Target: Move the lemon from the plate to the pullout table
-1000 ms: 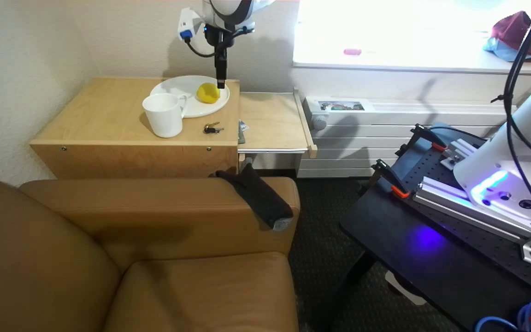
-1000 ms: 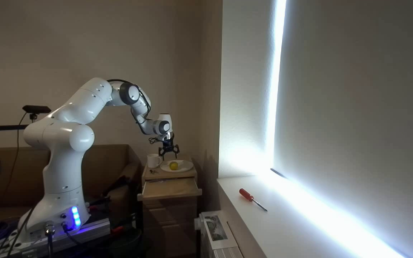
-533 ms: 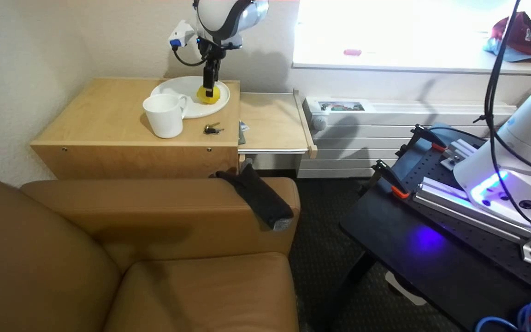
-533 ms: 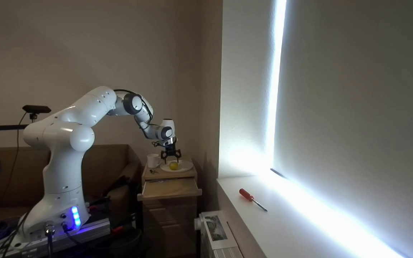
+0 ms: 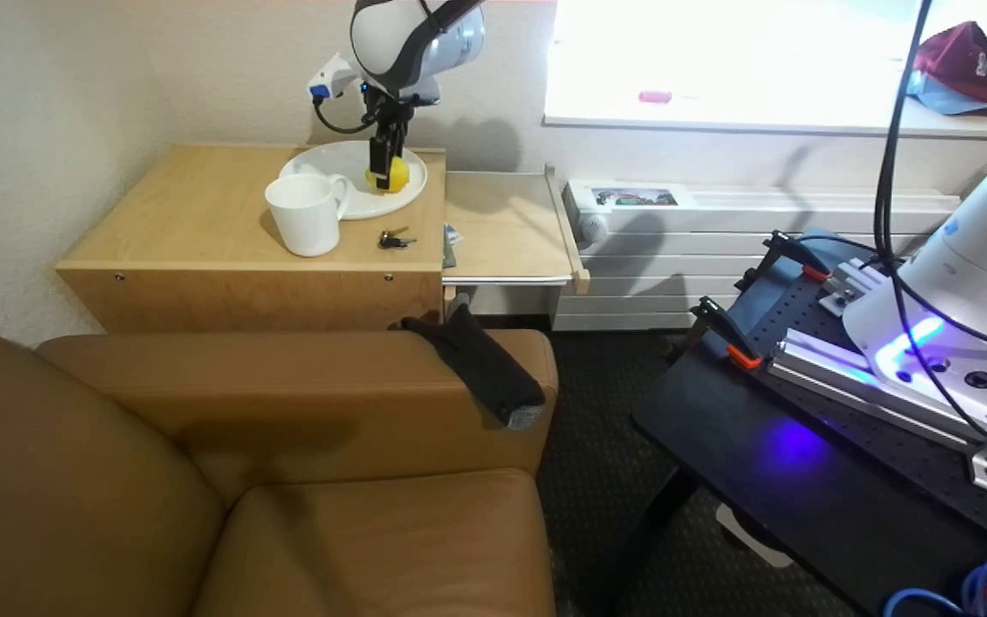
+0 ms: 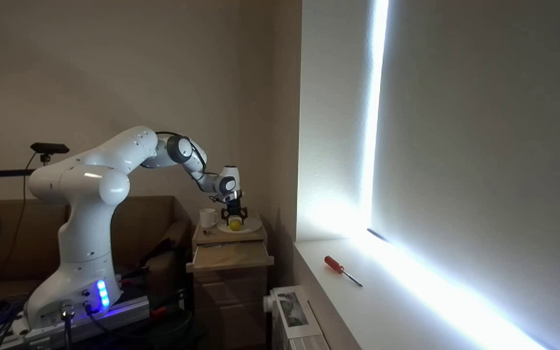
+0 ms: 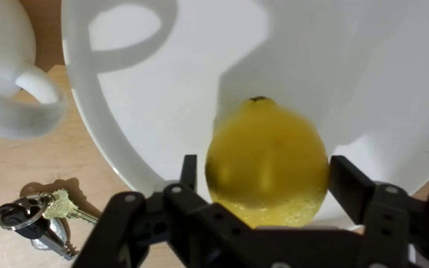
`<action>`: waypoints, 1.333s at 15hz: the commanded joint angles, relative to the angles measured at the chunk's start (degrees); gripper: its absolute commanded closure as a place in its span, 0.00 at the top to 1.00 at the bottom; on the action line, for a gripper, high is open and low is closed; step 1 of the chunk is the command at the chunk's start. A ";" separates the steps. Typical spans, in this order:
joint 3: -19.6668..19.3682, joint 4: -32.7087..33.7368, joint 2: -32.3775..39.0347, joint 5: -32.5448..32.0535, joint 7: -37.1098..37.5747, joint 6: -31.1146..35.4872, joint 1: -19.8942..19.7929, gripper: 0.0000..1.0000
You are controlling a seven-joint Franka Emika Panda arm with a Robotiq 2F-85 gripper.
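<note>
The yellow lemon (image 5: 399, 175) lies on the round white plate (image 5: 322, 159); it also shows in an exterior view (image 6: 235, 225) and large in the wrist view (image 7: 266, 156). My gripper (image 7: 263, 170) is open with its fingers either side of the lemon. A gap shows between the left finger and the lemon. The right finger is very close to it or touching. In an exterior view my gripper (image 5: 380, 180) is low over the plate and partly hides the lemon. The pullout table (image 5: 511, 223), a light-wood board, sticks out below the main top; it also shows in an exterior view (image 6: 231, 255).
A white mug (image 5: 305, 216) stands beside the plate, its handle near the rim. Keys (image 5: 395, 240) lie on the main top. A small card (image 5: 451, 243) lies on the pullout table near the cabinet. A wooden rail (image 5: 568, 231) borders its outer edge. The wall is close behind.
My gripper has come down from above the plate, and its fingers are now around the lemon. The lemon, plate and mug have not visibly moved.
</note>
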 commanded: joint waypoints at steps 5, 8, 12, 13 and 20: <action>-3.10 7.40 3.24 6.11 0.00 -7.00 0.60 0.45; -4.30 3.85 -0.70 3.81 -0.99 -9.21 1.67 0.45; -4.34 -1.93 -8.88 -0.64 -4.58 -14.47 1.49 0.45; -4.78 -3.31 -10.88 -0.82 -5.62 -16.01 1.32 0.45; 3.27 -12.30 -21.14 -7.82 -5.16 -29.03 -11.27 0.45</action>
